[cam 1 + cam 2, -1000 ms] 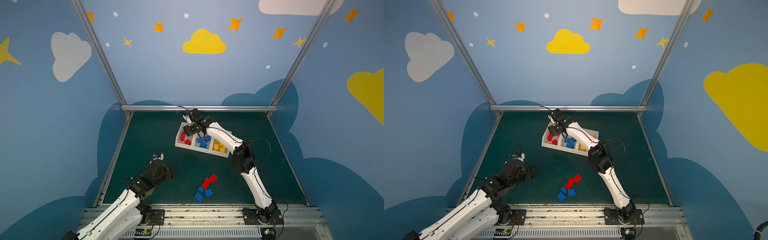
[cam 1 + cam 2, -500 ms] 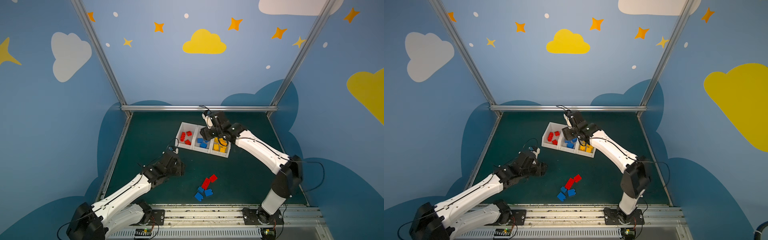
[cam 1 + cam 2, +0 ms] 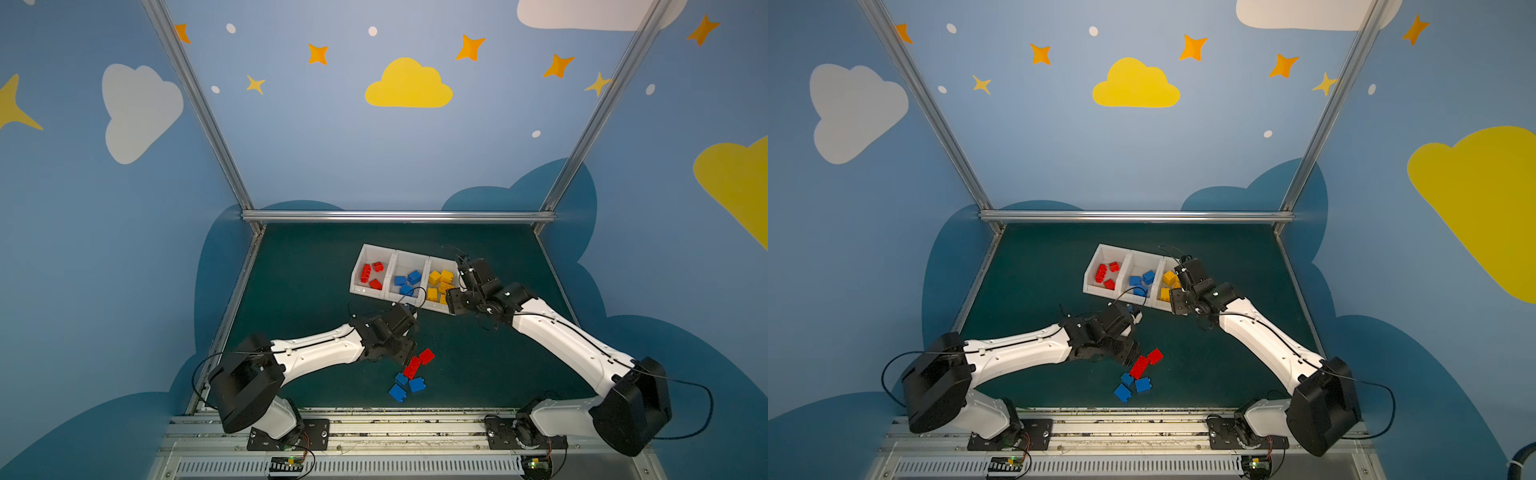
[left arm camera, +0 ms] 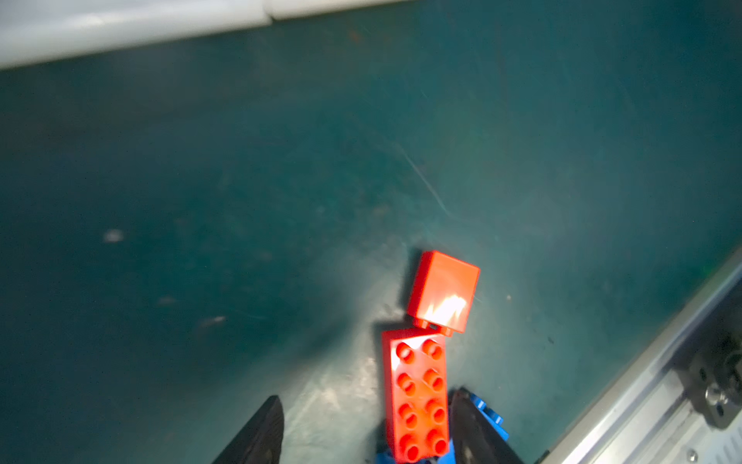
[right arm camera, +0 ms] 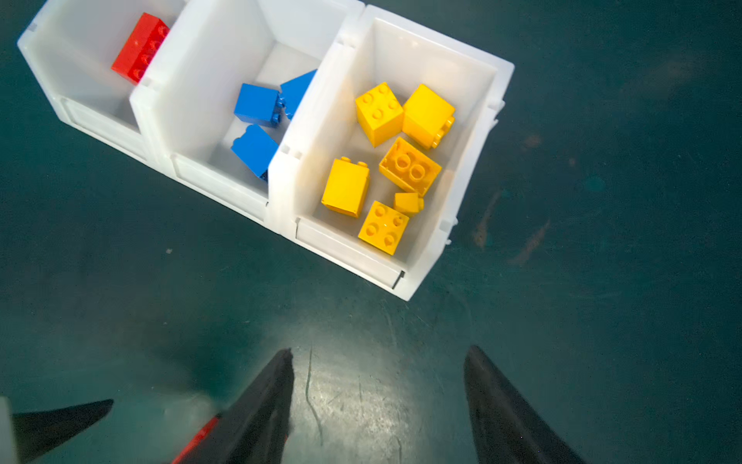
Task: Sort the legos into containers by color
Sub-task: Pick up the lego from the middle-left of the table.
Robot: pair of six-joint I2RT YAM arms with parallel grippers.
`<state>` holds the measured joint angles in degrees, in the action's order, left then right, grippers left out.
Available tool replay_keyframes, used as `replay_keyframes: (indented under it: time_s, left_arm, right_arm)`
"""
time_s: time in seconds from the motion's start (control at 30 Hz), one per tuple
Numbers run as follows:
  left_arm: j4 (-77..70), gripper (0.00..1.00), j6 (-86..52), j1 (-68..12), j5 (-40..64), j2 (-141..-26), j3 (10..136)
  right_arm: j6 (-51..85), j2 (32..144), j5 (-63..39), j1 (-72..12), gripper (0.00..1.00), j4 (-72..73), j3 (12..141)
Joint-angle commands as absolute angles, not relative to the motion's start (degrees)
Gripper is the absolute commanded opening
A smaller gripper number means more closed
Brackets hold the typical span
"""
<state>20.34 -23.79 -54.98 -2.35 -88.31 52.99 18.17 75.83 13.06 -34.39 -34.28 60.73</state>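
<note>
Nothing readable anywhere in these shots, honestly. The studs on the long red brick point(image 4: 417, 397) and on the yellow bricks point(image 5: 378, 113) are too blurry to make out any lettering. The front label slots on the white bins point(image 5: 349, 257) just look plain white, and the little circuit board point(image 3: 284, 461) down on the front rail is way too small to read any print.
</note>
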Motion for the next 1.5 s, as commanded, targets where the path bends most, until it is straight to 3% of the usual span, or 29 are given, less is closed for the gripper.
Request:
replay_keyframes:
  time_s: [0.0,0.63,1.2,1.47]
  left_arm:
    - [23.0,0.67,-22.5,-56.0,0.0,-91.3,55.7]
    - [28.3,0.59,-20.7,-59.1,-0.2,-102.4,62.8]
    - [29.6,0.37,-22.6,-59.3,-5.2,-104.3,62.7]
    - [27.7,0.32,-26.0,-56.8,-5.0,-101.9,59.7]
  right_arm:
    - [21.0,73.3,14.8,-33.2,0.68,-35.6,58.9]
    - [23.1,71.4,14.1,-32.1,0.68,-34.6,55.9]
    - [23.0,71.4,14.5,-31.9,0.67,-34.0,55.1]
    - [22.5,71.3,14.2,-31.8,0.67,-33.0,54.3]
